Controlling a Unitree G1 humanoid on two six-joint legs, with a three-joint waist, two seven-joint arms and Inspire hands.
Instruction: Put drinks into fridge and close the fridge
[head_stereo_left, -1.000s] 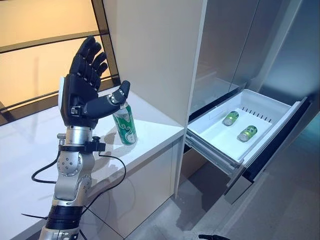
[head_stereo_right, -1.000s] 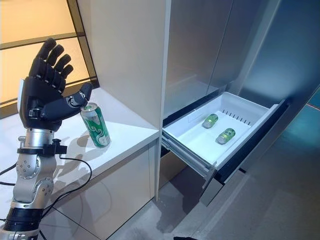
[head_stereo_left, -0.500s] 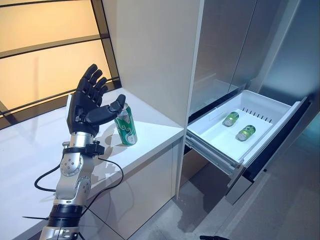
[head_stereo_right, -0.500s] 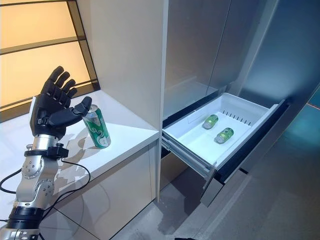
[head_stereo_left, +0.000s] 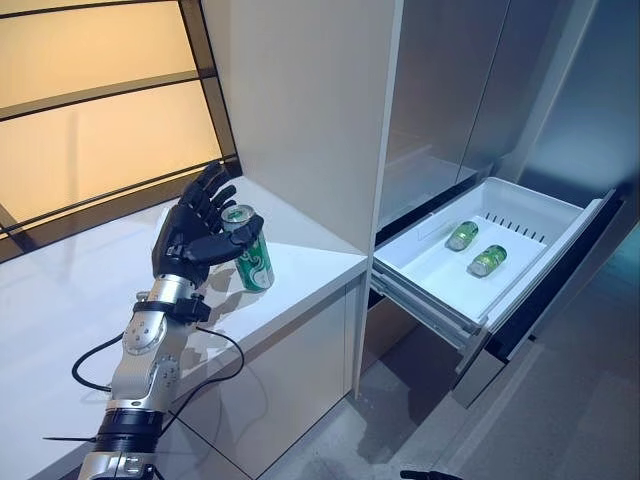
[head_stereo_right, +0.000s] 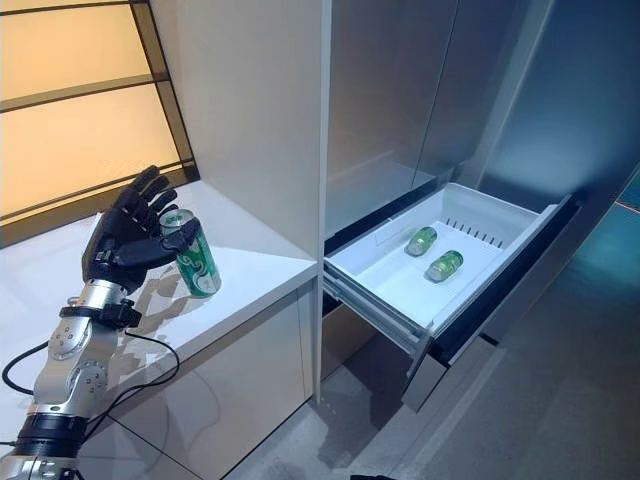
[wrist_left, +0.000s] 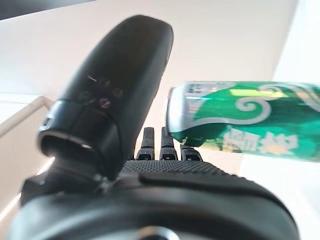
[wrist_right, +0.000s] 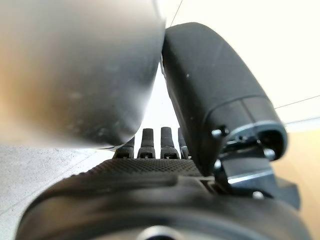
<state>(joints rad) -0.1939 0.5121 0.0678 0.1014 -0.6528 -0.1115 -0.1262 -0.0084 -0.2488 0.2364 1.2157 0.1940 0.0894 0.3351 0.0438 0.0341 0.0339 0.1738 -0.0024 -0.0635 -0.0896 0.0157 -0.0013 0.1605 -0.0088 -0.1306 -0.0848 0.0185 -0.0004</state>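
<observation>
Both eye views look down from the head, side by side, facing the white table (head_stereo_left: 300, 250) on the left and the open fridge drawer (head_stereo_left: 500, 250) on the right. They share nearly the whole scene, just shifted sideways a bit between them. The left wrist view sits right behind its own left robot hand (wrist_left: 150, 200), super close, looking along the fingers at the green can (wrist_left: 250, 122) that also shows in the eye views. The right wrist view is just as tight on the right robot hand (wrist_right: 150, 200), facing a pale surface.
</observation>
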